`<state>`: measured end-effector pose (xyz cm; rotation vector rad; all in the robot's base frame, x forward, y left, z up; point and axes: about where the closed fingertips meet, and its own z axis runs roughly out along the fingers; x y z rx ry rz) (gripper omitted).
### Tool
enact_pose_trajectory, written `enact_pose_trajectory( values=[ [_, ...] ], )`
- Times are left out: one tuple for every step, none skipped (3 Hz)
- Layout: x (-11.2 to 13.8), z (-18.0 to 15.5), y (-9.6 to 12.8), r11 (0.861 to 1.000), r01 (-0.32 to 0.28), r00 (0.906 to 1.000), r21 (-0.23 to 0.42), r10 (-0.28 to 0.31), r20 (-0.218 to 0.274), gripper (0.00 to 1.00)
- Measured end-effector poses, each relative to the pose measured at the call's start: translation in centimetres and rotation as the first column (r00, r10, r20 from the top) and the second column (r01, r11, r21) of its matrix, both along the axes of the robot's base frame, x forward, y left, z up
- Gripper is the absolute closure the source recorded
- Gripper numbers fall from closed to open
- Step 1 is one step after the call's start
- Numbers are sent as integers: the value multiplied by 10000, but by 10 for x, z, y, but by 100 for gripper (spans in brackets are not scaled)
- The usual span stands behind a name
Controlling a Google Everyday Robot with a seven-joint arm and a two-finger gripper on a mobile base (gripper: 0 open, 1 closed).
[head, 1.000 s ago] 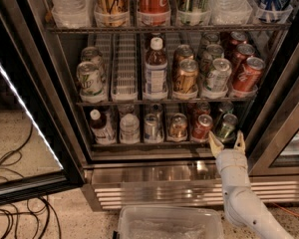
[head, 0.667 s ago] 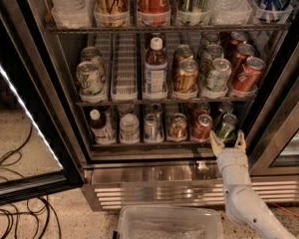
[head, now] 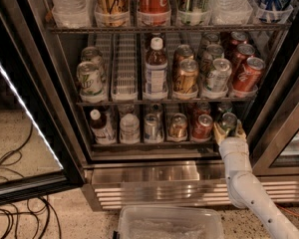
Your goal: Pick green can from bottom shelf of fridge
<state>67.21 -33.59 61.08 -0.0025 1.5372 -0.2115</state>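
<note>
Camera view: gripper [head: 229, 131] at fridge [head: 139, 176] bottom shelf [head: 139, 143], far right lane; fingers [head: 218, 132] spread either side of green can [head: 228, 120], upright at lane front, ready to pinch; red can [head: 202, 126] just left

The bottom shelf [head: 139, 144] of the fridge [head: 154, 176] carries a front row of drinks. From the left these are a dark bottle [head: 101, 128] with a white cap, a pale bottle [head: 129, 129], a silver can [head: 152, 128], a gold-brown can [head: 178, 126], a red can [head: 203, 126] and the green can [head: 228, 119]. The pincer [head: 228, 130] is at the green can, at the row's right end.
</note>
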Motion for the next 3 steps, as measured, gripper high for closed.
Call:
enact_pose_trajectory(
  values=[
    [0,0,0,10000,0,10000,-2,0,0,39],
    [-1,1,3,10000,-56,10000,-20,55,-62,58],
    [-1,1,3,10000,-57,10000,-17,56,-60,81]
  ],
)
